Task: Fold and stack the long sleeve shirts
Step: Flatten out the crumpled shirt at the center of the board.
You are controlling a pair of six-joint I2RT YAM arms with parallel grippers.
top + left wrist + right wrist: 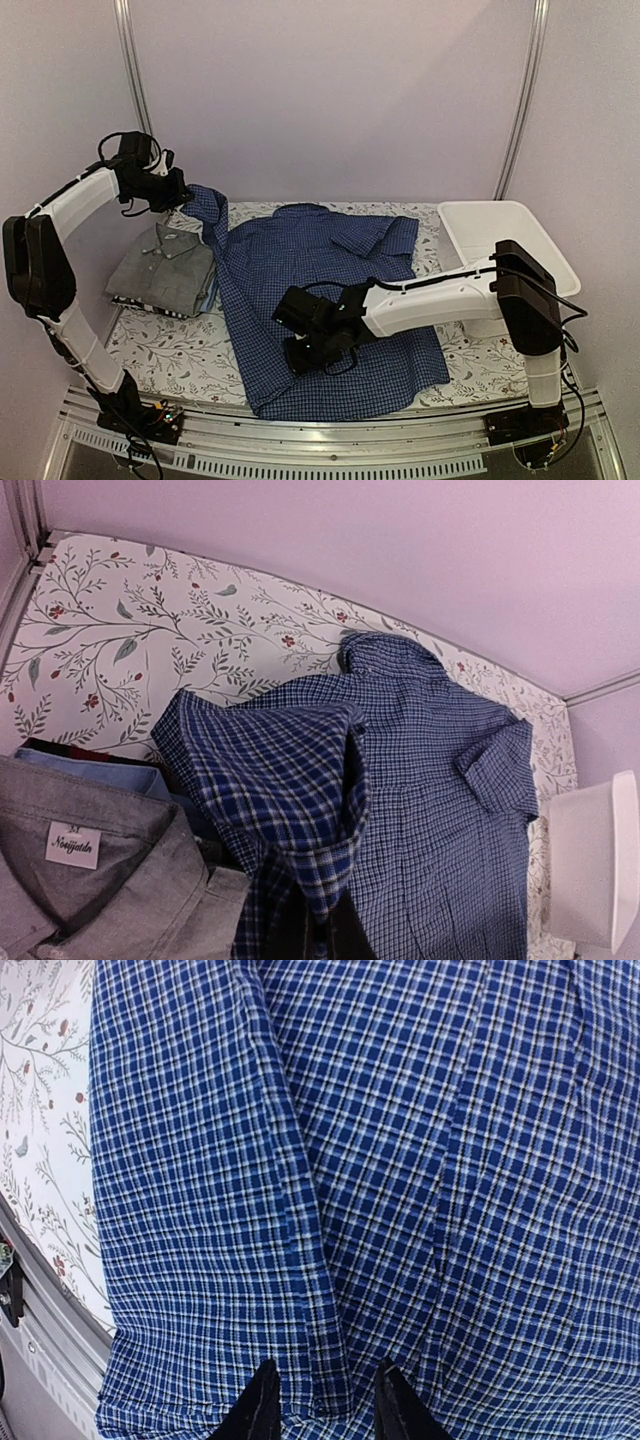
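Note:
A dark blue check shirt (330, 300) lies spread on the floral table cover, collar at the far side. My left gripper (183, 196) is at the far left, shut on the shirt's left sleeve and holding it raised. In the left wrist view my shut jaws show at the bottom edge, pinching the sleeve (290, 780). My right gripper (298, 358) is low over the shirt's lower front, open and empty, its fingertips (264, 1390) on either side of the shirt's folded-over side edge. A folded grey shirt (163, 265) tops a stack at the left and also shows in the left wrist view (100, 890).
A white plastic basket (520, 235) stands at the back right and also shows in the left wrist view (595, 860). Light blue (90, 772) and dark-striped folded shirts lie under the grey one. The metal table rail (330, 440) runs along the near edge.

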